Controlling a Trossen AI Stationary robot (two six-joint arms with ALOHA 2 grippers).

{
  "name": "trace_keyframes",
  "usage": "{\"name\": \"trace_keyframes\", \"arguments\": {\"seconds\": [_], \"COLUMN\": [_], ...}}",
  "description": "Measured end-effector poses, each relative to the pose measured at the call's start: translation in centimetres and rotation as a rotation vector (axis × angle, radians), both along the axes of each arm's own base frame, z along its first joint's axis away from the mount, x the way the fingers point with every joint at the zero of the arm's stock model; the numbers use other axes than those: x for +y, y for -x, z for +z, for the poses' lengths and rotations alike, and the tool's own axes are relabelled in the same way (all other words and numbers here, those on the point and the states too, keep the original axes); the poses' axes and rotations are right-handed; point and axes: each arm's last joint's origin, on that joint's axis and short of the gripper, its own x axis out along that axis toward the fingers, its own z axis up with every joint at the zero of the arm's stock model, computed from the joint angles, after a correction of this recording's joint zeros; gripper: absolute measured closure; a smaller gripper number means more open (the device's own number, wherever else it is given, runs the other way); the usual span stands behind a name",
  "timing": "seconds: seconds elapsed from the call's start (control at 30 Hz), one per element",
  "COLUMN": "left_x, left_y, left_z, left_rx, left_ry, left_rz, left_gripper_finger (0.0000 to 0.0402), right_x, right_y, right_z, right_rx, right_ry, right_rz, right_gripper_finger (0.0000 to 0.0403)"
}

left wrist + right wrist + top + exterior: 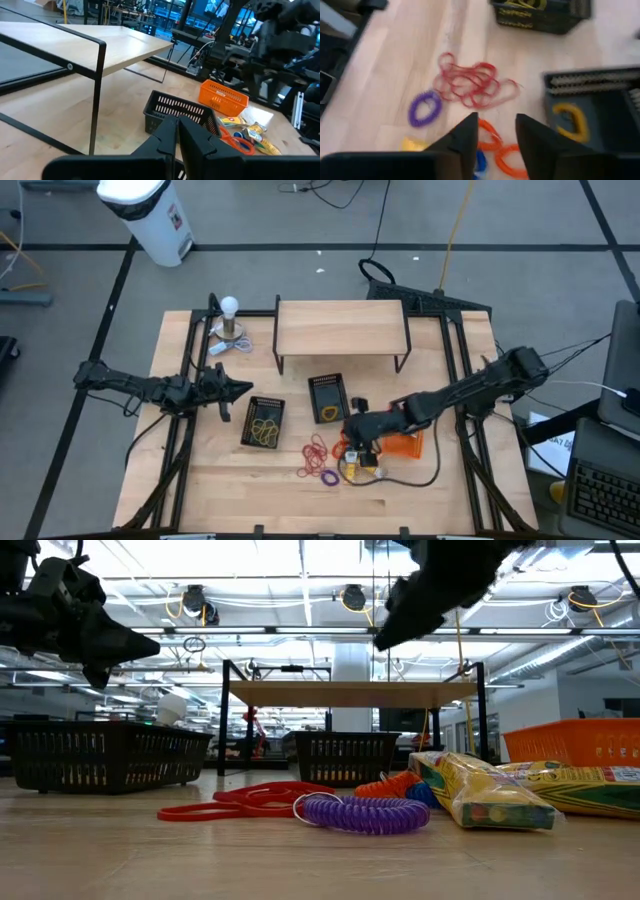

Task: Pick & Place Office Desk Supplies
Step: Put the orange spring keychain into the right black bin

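The supplies lie loose near the table's front middle: a tangle of red rubber bands (470, 85), a purple coil band (425, 107), orange coil bands (495, 150) and yellow packets (490, 795). My right gripper (497, 135) hangs open above the orange bands, slanting down, with nothing between its fingers. One black basket (265, 420) holds yellow bands. Another black basket (600, 100) holds a yellow coil (572, 120). My left gripper (177, 132) is shut and holds nothing; it hovers level over the table's left side (235, 388).
An orange basket (405, 442) stands under the right arm, right of the pile. A wooden shelf on black legs (340, 328) spans the far middle. A white ball on a metal stand (230, 315) sits at the far left. Bare wood lies along the near edge.
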Motion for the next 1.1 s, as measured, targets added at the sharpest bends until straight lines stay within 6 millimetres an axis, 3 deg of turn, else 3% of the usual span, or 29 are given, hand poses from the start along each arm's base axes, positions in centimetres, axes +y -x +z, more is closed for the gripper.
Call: {"name": "trace_keyframes", "arguments": {"seconds": [0.13,0.33,0.83,1.1], "left_x": [0.0,0.0,0.0,0.0], "left_y": [0.0,0.0,0.0,0.0], "left_z": [0.0,0.0,0.0,0.0], "left_rx": [-0.006,-0.007,-0.007,-0.005], "left_ry": [0.021,0.026,0.025,0.017], "left_rz": [0.002,0.002,0.003,0.003], "left_gripper_finger": [0.0383,0.0382,0.0382,0.0382], "right_x": [0.7,2.2,3.3,3.2], "right_y": [-1.5,-2.9,-3.5,-3.0], "right_z": [-0.8,-2.9,-8.3,-8.8], "right_rx": [0.011,-0.018,0.156,0.201], "right_ry": [0.005,0.047,0.042,0.093], "right_rz": [0.006,0.083,0.114,0.058], "right_gripper_finger": [0.024,0.0246,0.0272,0.0271]}}
